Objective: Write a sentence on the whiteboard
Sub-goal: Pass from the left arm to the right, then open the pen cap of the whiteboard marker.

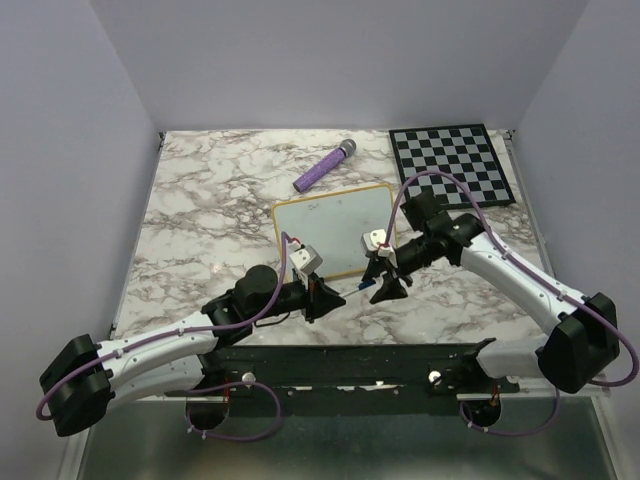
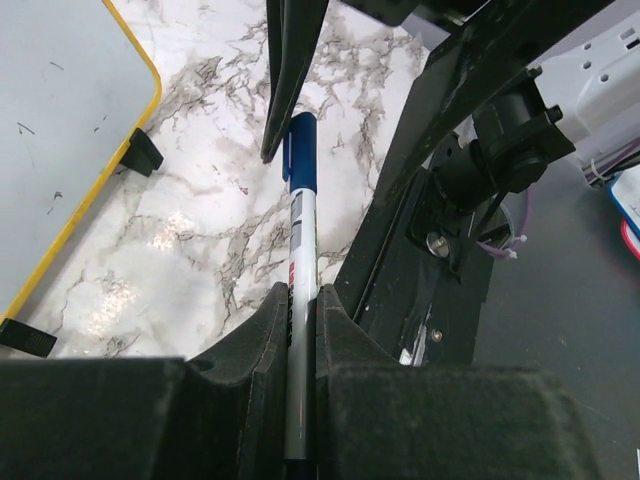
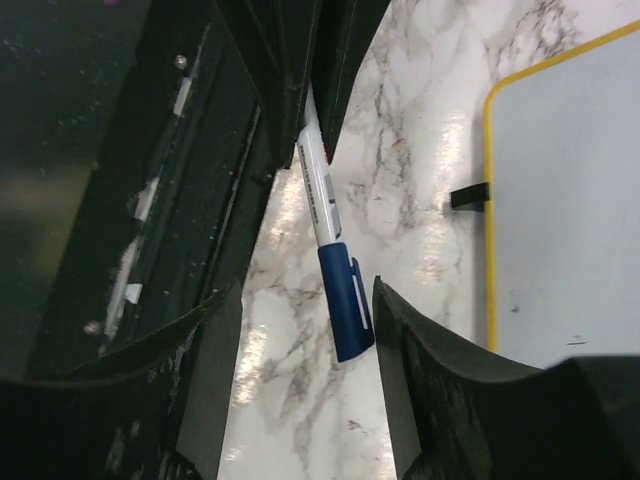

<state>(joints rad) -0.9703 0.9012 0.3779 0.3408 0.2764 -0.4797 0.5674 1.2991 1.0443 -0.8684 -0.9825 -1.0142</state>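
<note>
The whiteboard (image 1: 335, 225), white with a thin yellow frame, lies mid-table; it also shows in the left wrist view (image 2: 60, 120) and the right wrist view (image 3: 570, 200). Only faint dark specks show on it, no blue lettering. My left gripper (image 1: 325, 293) (image 2: 300, 310) is shut on the white barrel of a marker (image 2: 300, 250), held well above the marble in front of the board. The marker's blue cap (image 3: 345, 310) points at my right gripper (image 1: 385, 285) (image 3: 305, 290), which is open. The cap sits between its jaws, close to the right one.
A purple microphone-shaped object (image 1: 325, 167) lies beyond the whiteboard. A black-and-white checkered board (image 1: 452, 163) sits at the back right. The arms' black base rail (image 1: 350, 360) runs along the near table edge. White walls close in the sides.
</note>
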